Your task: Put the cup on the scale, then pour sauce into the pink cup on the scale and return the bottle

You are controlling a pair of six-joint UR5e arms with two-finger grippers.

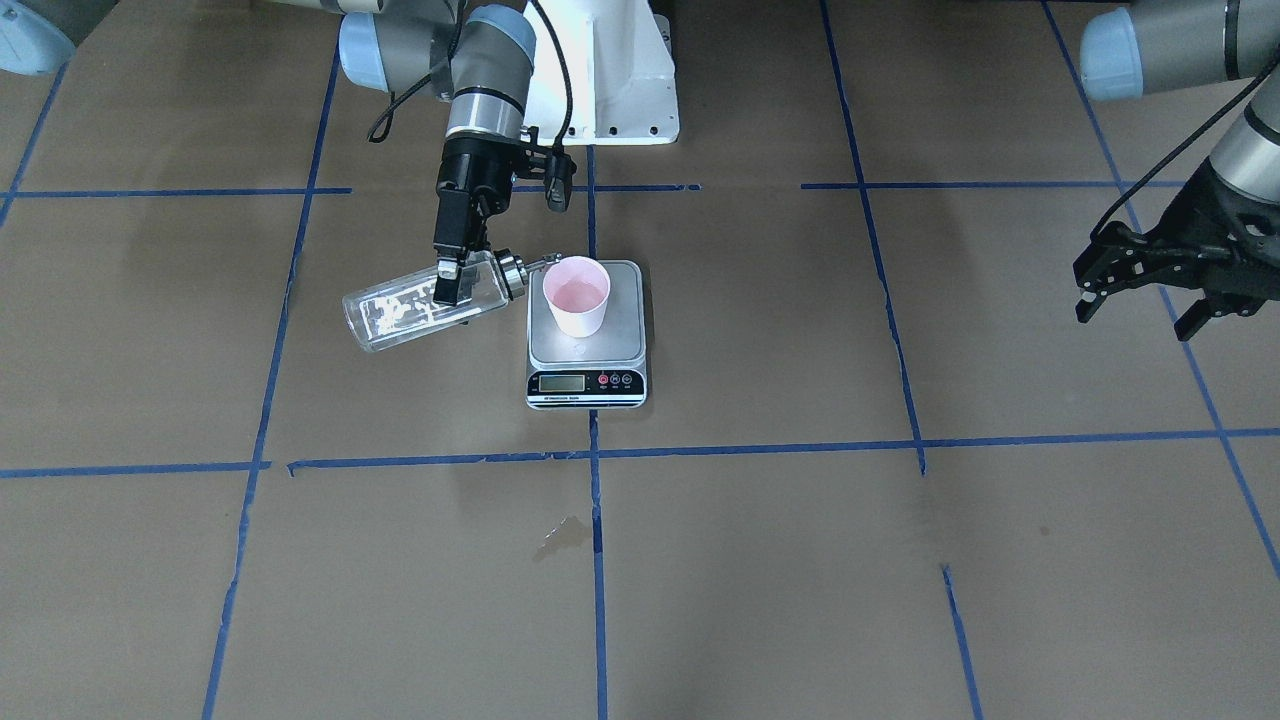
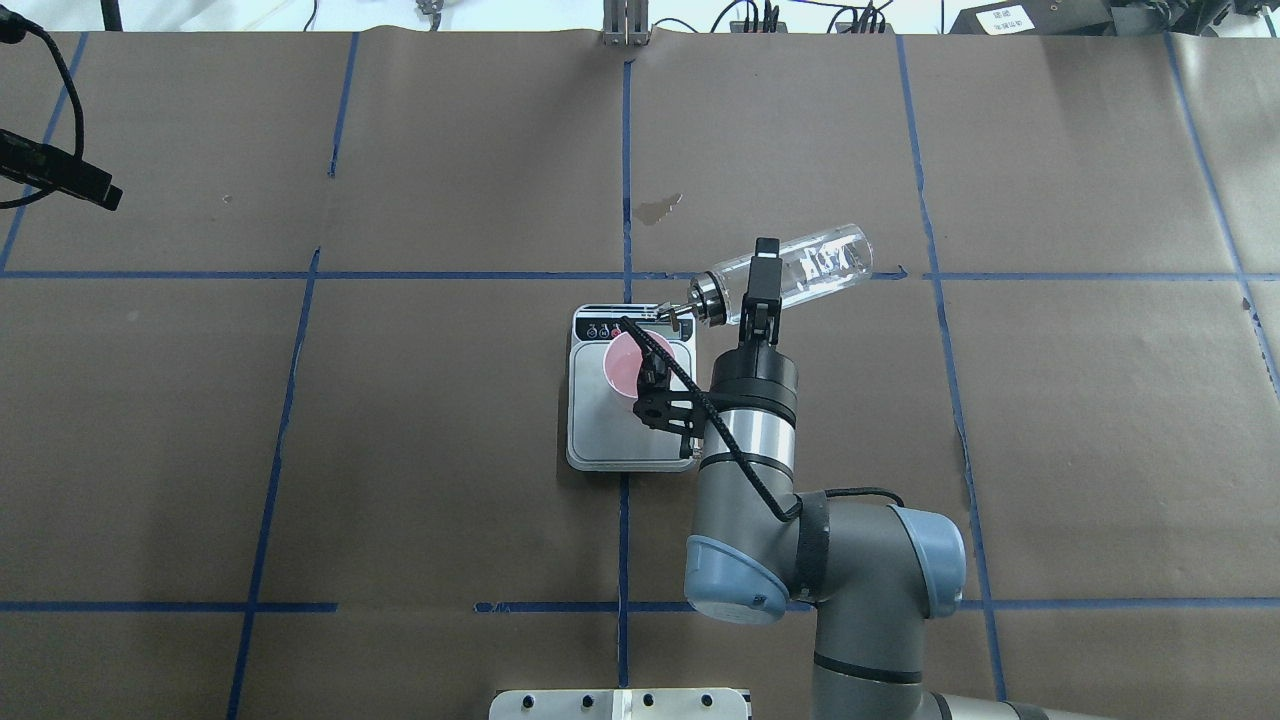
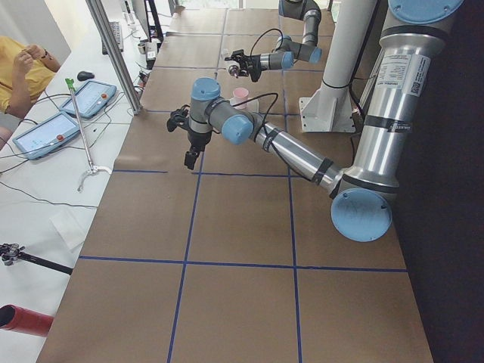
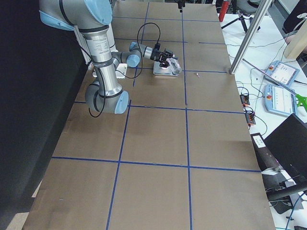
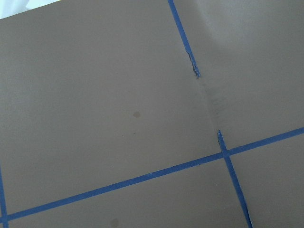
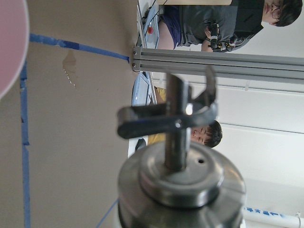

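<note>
The pink cup [image 1: 577, 295] stands upright on the steel plate of the scale [image 1: 587, 345], toward the plate's display side. My right gripper [image 1: 450, 285] is shut on the clear glass bottle [image 1: 420, 305], which is tipped almost level. Its metal spout [image 1: 545, 262] points at the cup's rim. Clear sauce glints inside the glass; I cannot tell whether any is flowing. From overhead the bottle [image 2: 800, 270], the cup [image 2: 625, 365] and the scale [image 2: 620, 440] show beside the right gripper [image 2: 757, 290]. The right wrist view shows the collar and spout [image 6: 178, 142]. My left gripper [image 1: 1150, 285] is open and empty, far to the side.
A small wet stain [image 1: 562, 535] marks the brown paper on the operators' side of the scale. Blue tape lines grid the table. The robot's white base [image 1: 620, 80] stands behind the scale. Operators sit beyond the table's far edge [image 6: 209, 135].
</note>
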